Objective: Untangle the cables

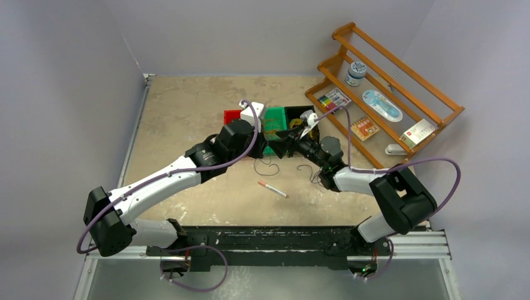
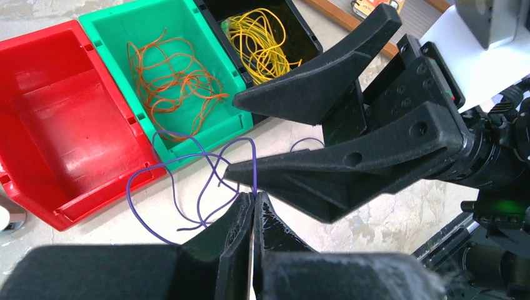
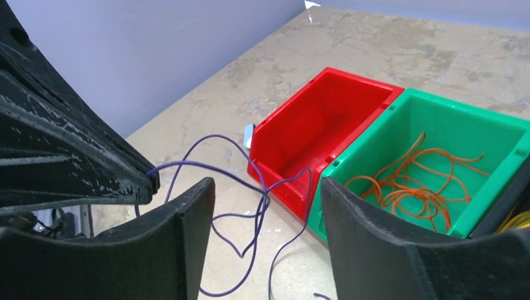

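Cables (image 2: 129, 187): your left gripper (image 2: 253, 209) pressed shut, pinching purple strand (image 2: 255, 164); loops on table (image 2: 394, 215) before green bin (image 2: 115, 22). Right gripper (image 3: 267, 187) spread, just beside strand. Orange strands (image 2: 178, 87) in green bin.

Three bins in all, one red bin (image 2: 62, 125), one green bin (image 2: 112, 31) and one black bin (image 2: 299, 25); three lots of wire, purple cables (image 2: 255, 165), orange cables (image 2: 181, 81) and yellow cables (image 2: 262, 44), strands too tangled to count; one pen (image 1: 272, 189); one wooden rack (image 1: 407, 67); one desk (image 1: 187, 106); two arms, left arm (image 1: 159, 178) and right arm (image 1: 400, 200).
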You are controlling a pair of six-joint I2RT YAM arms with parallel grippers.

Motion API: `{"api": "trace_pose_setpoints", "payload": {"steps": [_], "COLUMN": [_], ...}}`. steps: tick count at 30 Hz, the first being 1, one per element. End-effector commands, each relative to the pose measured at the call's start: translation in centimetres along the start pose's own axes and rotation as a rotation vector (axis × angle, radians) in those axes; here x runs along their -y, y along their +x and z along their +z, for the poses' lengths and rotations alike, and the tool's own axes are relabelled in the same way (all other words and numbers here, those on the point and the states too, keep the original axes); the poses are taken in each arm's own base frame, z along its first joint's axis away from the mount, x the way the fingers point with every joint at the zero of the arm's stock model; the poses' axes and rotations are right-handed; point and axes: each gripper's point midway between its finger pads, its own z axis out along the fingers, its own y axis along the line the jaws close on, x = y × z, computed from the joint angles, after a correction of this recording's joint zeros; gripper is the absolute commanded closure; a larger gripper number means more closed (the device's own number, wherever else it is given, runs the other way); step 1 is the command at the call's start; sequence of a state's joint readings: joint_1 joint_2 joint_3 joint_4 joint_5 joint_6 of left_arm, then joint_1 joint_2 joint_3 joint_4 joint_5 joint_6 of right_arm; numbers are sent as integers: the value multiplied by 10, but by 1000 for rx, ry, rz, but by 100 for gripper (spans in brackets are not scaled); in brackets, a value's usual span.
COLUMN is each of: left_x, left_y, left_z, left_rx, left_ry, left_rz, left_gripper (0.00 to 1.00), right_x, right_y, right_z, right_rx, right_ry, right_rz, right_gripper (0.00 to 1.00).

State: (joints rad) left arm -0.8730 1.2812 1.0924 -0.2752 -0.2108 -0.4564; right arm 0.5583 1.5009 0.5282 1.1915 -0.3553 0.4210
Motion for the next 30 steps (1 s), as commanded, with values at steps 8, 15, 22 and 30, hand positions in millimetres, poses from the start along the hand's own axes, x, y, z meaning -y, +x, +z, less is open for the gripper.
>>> {"api": "trace_pose_setpoints", "payload": {"steps": [8,15,22,30], "left_x": [14,14,12,13], "left_y": [-21,-19,-22,-23], "left_z": [-11,-9,-10,-4], "left_rx": [47,42,52,65], "left_ry": [56,57,46,46], "left_rz": [-13,-8,-9,-14], "left_gripper": [100,100,81,58], "right_x": [-22,-28,-29,-28], "right_y": [-56,-55,-56,-55], "right_z": [10,5,1,-2], "right_rx": [166,144,127,116], "right_ry": [-86,-112,-97,-84], "right_rz": [-183,-199,-203,-192], "right_gripper": [77,100,100,100]}}
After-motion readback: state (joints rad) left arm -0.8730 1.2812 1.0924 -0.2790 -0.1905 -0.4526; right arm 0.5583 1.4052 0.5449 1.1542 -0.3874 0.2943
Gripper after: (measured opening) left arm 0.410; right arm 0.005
